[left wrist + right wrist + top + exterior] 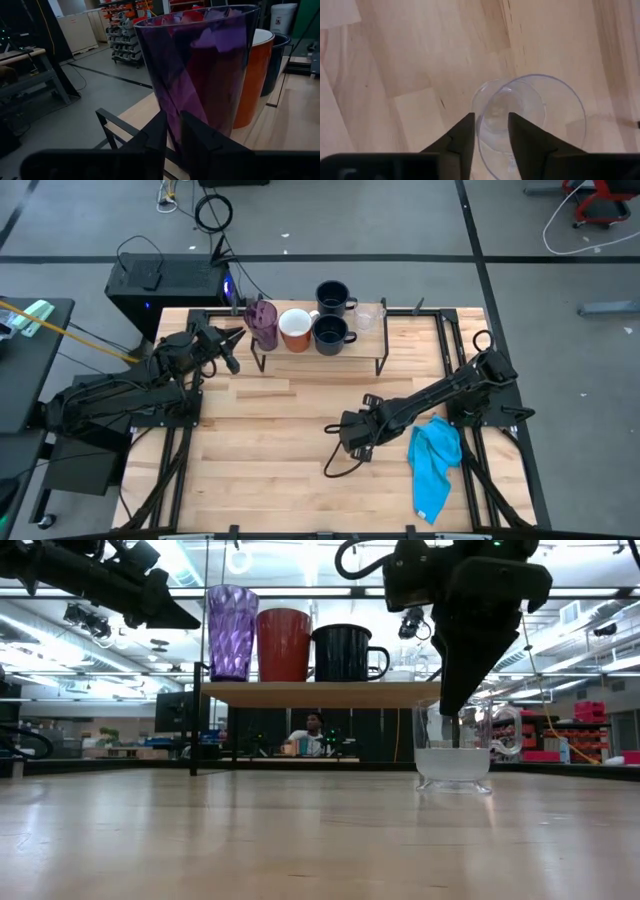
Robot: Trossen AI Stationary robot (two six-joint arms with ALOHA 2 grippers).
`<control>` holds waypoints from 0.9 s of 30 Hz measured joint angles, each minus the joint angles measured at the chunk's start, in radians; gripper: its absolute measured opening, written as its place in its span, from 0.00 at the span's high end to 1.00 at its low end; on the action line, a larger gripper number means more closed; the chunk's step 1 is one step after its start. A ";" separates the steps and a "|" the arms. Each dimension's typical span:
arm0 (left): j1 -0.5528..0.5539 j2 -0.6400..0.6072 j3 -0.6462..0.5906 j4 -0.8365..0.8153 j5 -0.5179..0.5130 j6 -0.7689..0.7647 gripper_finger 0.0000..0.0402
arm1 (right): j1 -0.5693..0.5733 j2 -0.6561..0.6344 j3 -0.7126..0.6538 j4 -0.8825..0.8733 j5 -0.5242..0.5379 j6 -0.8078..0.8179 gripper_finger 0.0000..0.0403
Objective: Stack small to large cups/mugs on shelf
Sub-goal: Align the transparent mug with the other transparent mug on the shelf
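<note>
the right hand [490, 131] points straight down over a clear glass [452, 745] standing upright on the counter [280, 460], out in front of the shelf [320, 693]. its two fingers are close together, one inside the glass's rim and one outside, straddling the wall; whether they already pinch it i cannot tell. a blue cloth [436, 462] lies on the counter just beside that arm.

the left hand [232, 350] is at the shelf's left end, its fingers nearly together right at the purple tumbler [200, 70], holding nothing as far as the pictures show. the tumbler stands upright on the shelf, with the orange mug [284, 644] touching beside it and a dark mug [345, 652] next in line. behind that row sit a second dark mug [331, 297] and another clear glass [368, 316].
</note>
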 joint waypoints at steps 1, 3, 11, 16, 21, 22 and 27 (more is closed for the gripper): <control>0.000 0.000 0.000 0.000 0.000 0.000 0.85 | 0.000 0.000 0.000 -0.001 -0.003 -0.001 0.70; 0.000 0.000 0.000 0.000 0.000 0.000 0.86 | 0.000 -0.005 0.000 0.000 -0.007 -0.009 0.76; 0.000 0.000 0.000 0.000 0.000 0.000 0.85 | -0.014 -0.006 0.005 0.000 -0.035 -0.022 0.97; 0.000 0.000 0.000 0.000 0.000 0.000 0.84 | -0.017 -0.006 0.005 0.000 -0.051 -0.032 0.97; 0.000 0.000 0.000 0.000 0.000 0.000 0.85 | -0.027 -0.018 0.037 -0.020 -0.055 -0.072 0.99; 0.000 0.000 0.000 0.000 0.000 0.000 0.85 | -0.031 -0.022 0.055 -0.035 -0.055 -0.084 0.98; 0.000 0.000 0.000 0.000 0.000 0.000 0.86 | -0.069 -0.028 0.194 -0.173 -0.055 -0.157 0.99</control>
